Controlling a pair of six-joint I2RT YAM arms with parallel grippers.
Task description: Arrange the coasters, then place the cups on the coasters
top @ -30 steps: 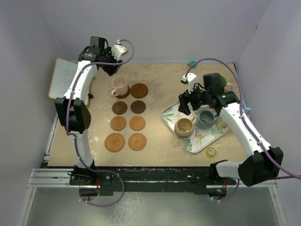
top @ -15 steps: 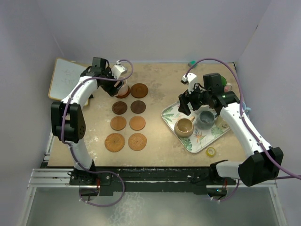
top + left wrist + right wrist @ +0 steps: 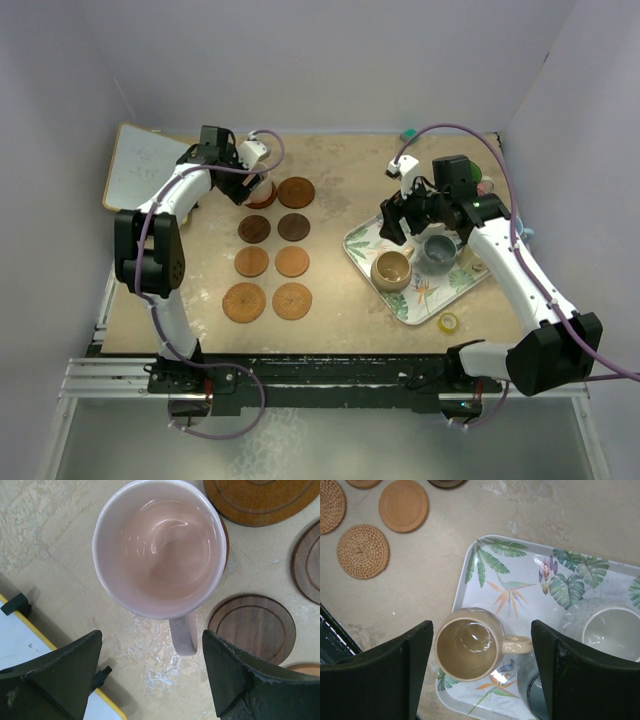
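**Left wrist view.** The left gripper (image 3: pixel 152 672) had its jaws wide apart and clamped on nothing. Only the two dark fingers (image 3: pixel 55 675) showed, and both were cut off by the lower edge. The pink mug (image 3: pixel 160 550) stood upright just beyond the tips. Its handle pointed back into the gap between the fingers, with no contact visible. The mug covered its own coaster almost wholly, leaving only a thin brown sliver (image 3: pixel 226 535) at the mug's right side. A dark ringed coaster (image 3: pixel 252 627) lay beside the handle, partly hidden behind the right-hand finger. An orange-brown coaster (image 3: pixel 260 500) was cut by the top edge. A white board with a yellow border (image 3: pixel 20 652) was cropped at lower left.

**Top view.** The coasters (image 3: pixel 292 262) lay in two columns of four on the table (image 3: pixel 330 170). The far-left place, and most of the pink mug on it, were hidden under the left gripper.

**Right wrist view.** The right gripper (image 3: pixel 481 630) had its jaws spread and held nothing. It hung over the tan mug (image 3: pixel 466 650), which stood upright on the leaf-patterned tray (image 3: pixel 520 575) with its handle toward the right-hand finger. The gap in height between fingers and mug could not be judged here. The grey mug (image 3: pixel 610 627) was also on the tray, cut by the frame edge and partly behind a finger. A darker rim (image 3: pixel 532 697) at the bottom was mostly hidden and could not be identified.
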